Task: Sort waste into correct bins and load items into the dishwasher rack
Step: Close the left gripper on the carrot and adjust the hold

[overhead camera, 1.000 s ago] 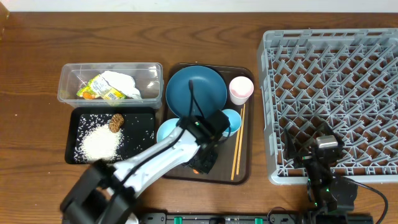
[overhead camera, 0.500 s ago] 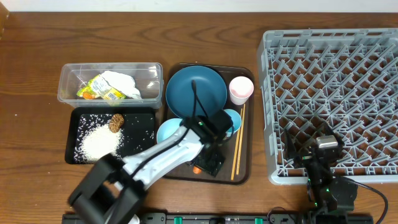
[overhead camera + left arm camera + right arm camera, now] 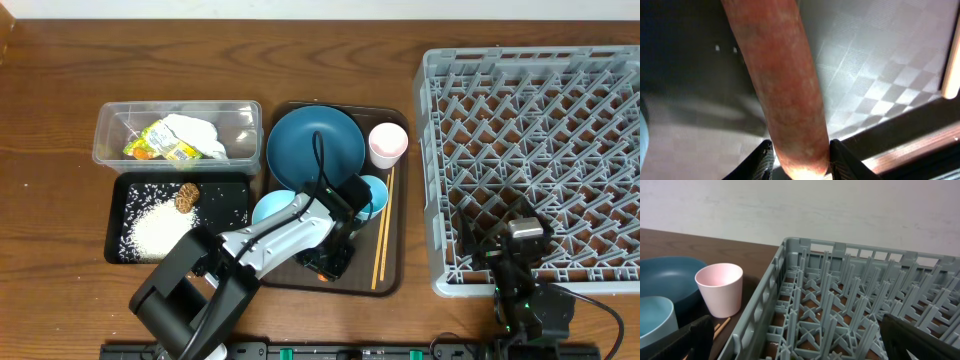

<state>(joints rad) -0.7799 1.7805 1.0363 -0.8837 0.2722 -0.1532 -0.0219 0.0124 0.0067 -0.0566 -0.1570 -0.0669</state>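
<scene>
My left gripper [image 3: 330, 262] is low over the brown serving tray [image 3: 393, 272], shut on the small orange carrot [image 3: 785, 90], which fills the left wrist view with a finger pressed to each side. The wooden chopsticks [image 3: 382, 235] lie just to its right. The dark-blue plate [image 3: 315, 143], pink cup [image 3: 388, 144], light-blue cup [image 3: 373, 190] and light-blue bowl [image 3: 268, 210] stand on the same tray. My right gripper [image 3: 805, 345] hangs open over the front left corner of the grey dishwasher rack [image 3: 540, 150], holding nothing.
The clear tub [image 3: 178, 112] at the left holds a white napkin [image 3: 195, 130] and a yellow-green wrapper [image 3: 165, 145]. Below it the black tray [image 3: 232, 215] carries rice [image 3: 160, 230] and a brown seedy lump [image 3: 187, 197].
My left gripper spread its jaws over the carrot on the serving tray and closed on it. The right arm has stayed still.
</scene>
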